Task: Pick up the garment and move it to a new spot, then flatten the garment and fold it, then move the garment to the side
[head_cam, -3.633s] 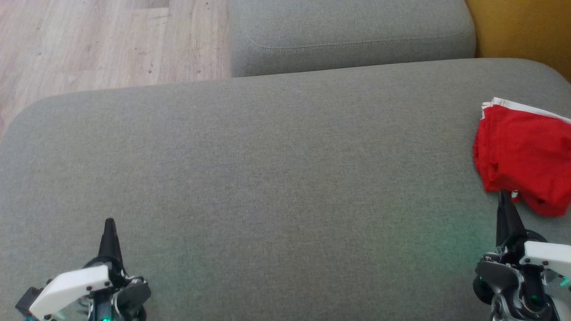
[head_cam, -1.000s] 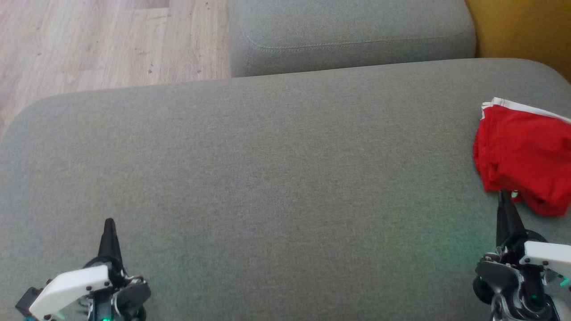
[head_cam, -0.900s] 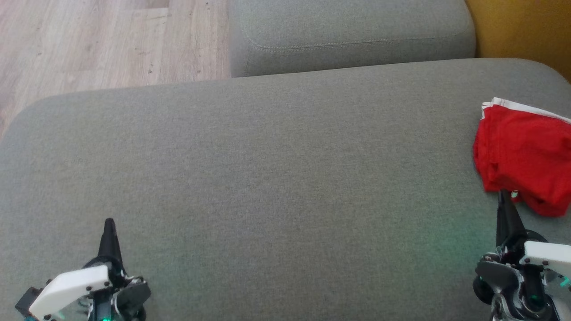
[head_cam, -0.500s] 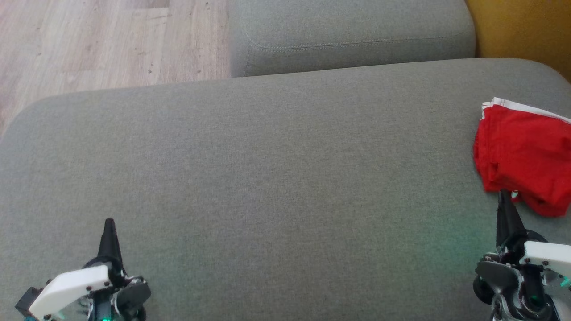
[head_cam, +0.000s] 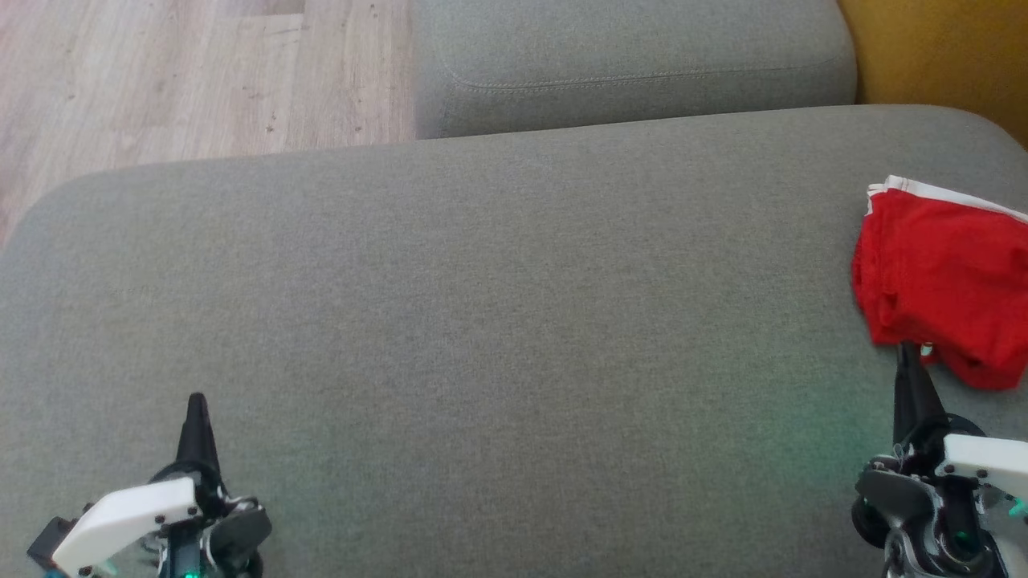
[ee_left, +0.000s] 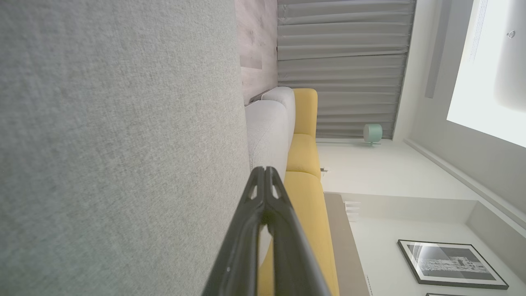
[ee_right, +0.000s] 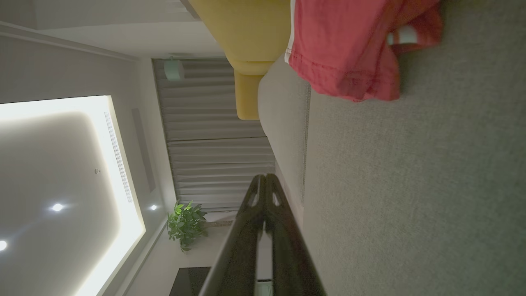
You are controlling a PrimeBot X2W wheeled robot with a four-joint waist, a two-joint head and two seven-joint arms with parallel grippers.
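- The garment [head_cam: 944, 281], a pair of red shorts with a white band along its far edge, lies bunched on the right end of the grey sofa seat [head_cam: 482, 321] and runs past the right edge of the head view.
- A small pale tag [head_cam: 926, 349] shows at the near edge of the cloth.
- The right gripper [head_cam: 906, 353] sits at the lower right with its two dark fingers pressed together and nothing between them.
- In the head view its tip lines up with the near left corner of the garment. The right wrist view shows bare grey fabric between the closed tips [ee_right: 265, 177] and the red cloth, so they are apart.
- The left gripper [head_cam: 197, 401] is at the lower left over bare seat, well apart from the garment, its fingers likewise clenched and empty.
- In the left wrist view the two fingers [ee_left: 254, 230] meet at the tip, with the grey seat running alongside them.
- A second grey cushion [head_cam: 626, 64] stands just beyond the far edge of the seat.
- Pale wooden floor [head_cam: 161, 72] shows at the upper left.
- A yellow seat [head_cam: 948, 48] fills the upper right corner beside that cushion.
- Grey curtains [ee_left: 341, 61] hang in the background of the left wrist view.
- A green plant [ee_right: 185, 224] stands near the curtains in the right wrist view.
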